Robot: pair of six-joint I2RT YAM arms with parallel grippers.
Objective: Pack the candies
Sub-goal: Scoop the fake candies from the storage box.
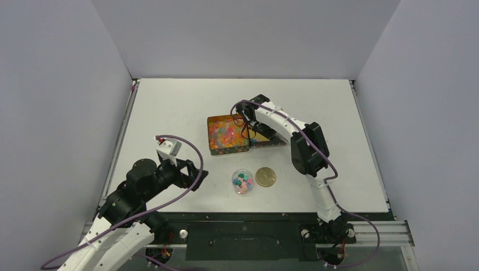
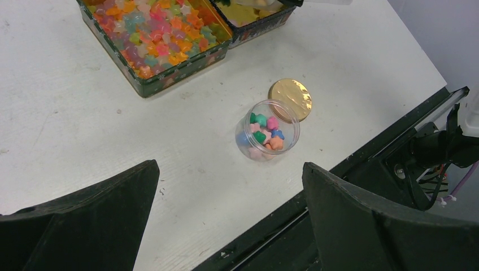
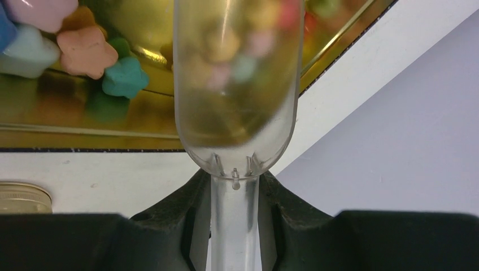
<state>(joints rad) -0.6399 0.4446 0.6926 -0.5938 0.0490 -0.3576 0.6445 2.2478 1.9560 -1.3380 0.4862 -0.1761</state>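
Candies (image 1: 227,131) of many colours fill an open square tin (image 1: 209,137); they also show in the left wrist view (image 2: 155,31). Several more candies (image 2: 264,132) lie in a small clear jar (image 1: 242,182). My right gripper (image 1: 249,123) hangs over the tin's open lid. In its wrist view it (image 3: 234,195) is shut on the handle of a clear plastic scoop (image 3: 236,84). Blurred colours show through the bowl. A few star-shaped candies (image 3: 85,49) lie on the tin's gold hinged lid (image 3: 68,121). My left gripper (image 2: 230,169) is open and empty, near the front edge, left of the jar.
A flat round gold lid (image 1: 265,176) lies on the table just right of the jar (image 2: 267,131); it also shows in the left wrist view (image 2: 290,99). The tin's hinged lid (image 1: 271,140) lies open to the right of the tin. The black front rail (image 2: 395,141) runs along the table edge.
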